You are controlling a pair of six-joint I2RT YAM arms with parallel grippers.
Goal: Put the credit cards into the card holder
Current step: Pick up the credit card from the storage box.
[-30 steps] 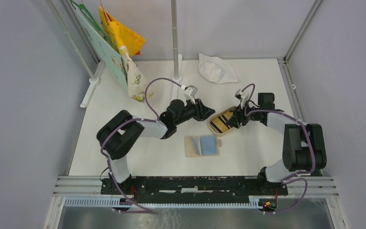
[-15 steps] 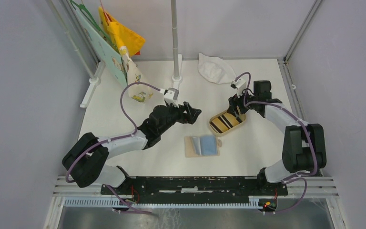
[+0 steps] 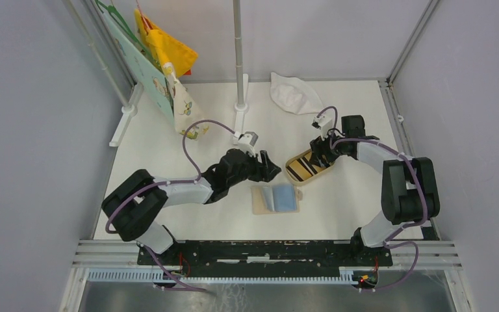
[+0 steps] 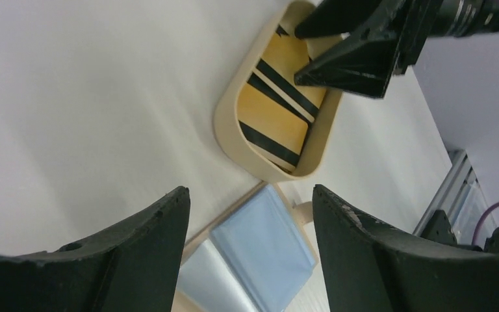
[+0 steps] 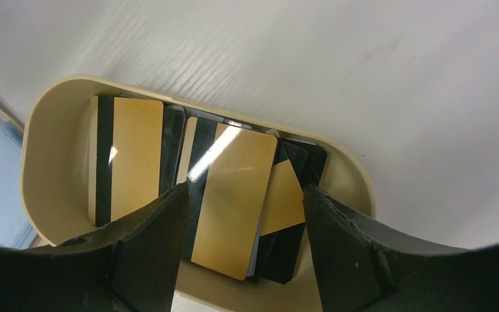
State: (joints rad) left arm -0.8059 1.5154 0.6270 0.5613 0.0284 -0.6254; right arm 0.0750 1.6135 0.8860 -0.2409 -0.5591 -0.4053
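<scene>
Toward the left of the table's middle, the left gripper (image 3: 271, 171) hangs low with its two black fingers spread wide and nothing between them. Its own camera looks past those fingers (image 4: 162, 214) at both task things, so this arm reads as moving toward the wallet, perhaps to steady it once a card comes across. Just to its right and nearer the arm bases lies the card holder (image 3: 276, 198), a small beige folding wallet laid flat and open with its light blue pocketed lining (image 4: 260, 257) facing up. The pockets are exposed that way, and no card can be seen in them. Touching or almost touching the wallet's far right corner sits a tan oval plastic tray (image 3: 297, 181) with a raised rim (image 4: 224, 123) that keeps the loose cards corralled. The credit cards (image 3: 307, 166), thin flat plastic rectangles with orange-gold faces and black stripes, lie in an overlapping heap inside it with black ones partly buried beneath (image 5: 224, 201). All of them appear to be in the tray, so the task looks barely begun. Further right, the right gripper (image 3: 318, 153) is poised over the tray with its fingers apart and empty, straddling the topmost orange-gold card (image 5: 245, 188) as if lined up to close on it. Because the cards lie flat and stacked, pinching a single one will likely need a fingertip under an edge, and the tray wall (image 5: 32, 149) leaves little room for that.
</scene>
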